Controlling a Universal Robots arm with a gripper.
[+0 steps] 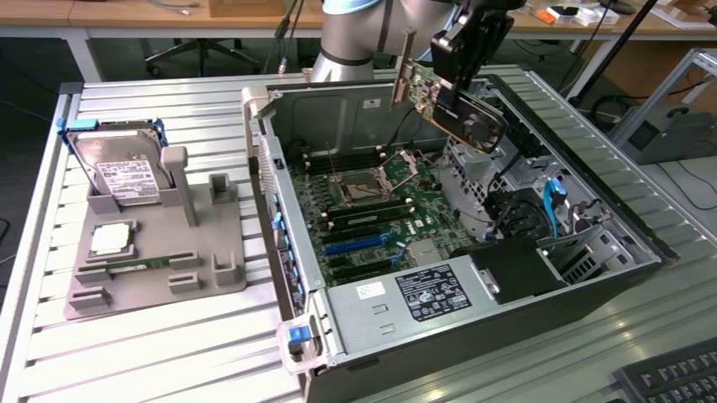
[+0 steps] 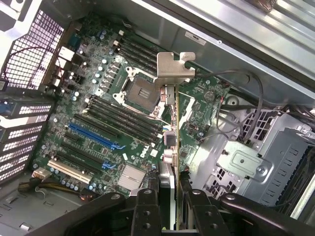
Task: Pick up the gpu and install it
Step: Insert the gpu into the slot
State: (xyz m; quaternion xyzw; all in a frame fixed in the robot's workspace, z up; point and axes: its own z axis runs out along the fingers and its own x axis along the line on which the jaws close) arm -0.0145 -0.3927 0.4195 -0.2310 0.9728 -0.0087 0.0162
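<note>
Jaws: the gripper [image 2: 168, 191] [image 1: 452, 69] is clamped on the gpu [image 2: 170, 147] [image 1: 471, 117], one black finger [image 2: 146, 196] pressed against each face of the card.
Between the jaws: the gpu stands on edge and runs straight away from the fingertips, held in the air above the open computer case [image 1: 280, 168] and clear of every slot.
Far end of the card: its silvery metal bracket [image 2: 174, 69] [image 1: 400, 67], with the bent tab at the tip farthest from the jaws.
Below the jaws: the motherboard [image 2: 98, 83] [image 1: 392, 210], lying flat in the case.
Below, to one side of the card: a silver heatsink [image 2: 130, 177], blue expansion slots [image 2: 93, 135] [image 1: 358, 243], black memory slots [image 2: 123, 115] and the open CPU socket [image 2: 140, 88] [image 1: 367, 186].
Below, to the other side of the card: a grey metal drive cage [image 2: 246, 162] with dark cables over it.
Farther off, inside the case: the power supply [image 1: 415, 294] at the near end in the exterior view.
Farthest, outside the case: on the slatted table [image 1: 146, 353] at the exterior view's left, a grey holder [image 1: 213, 227] carries a hard drive [image 1: 123, 172] standing upright.
</note>
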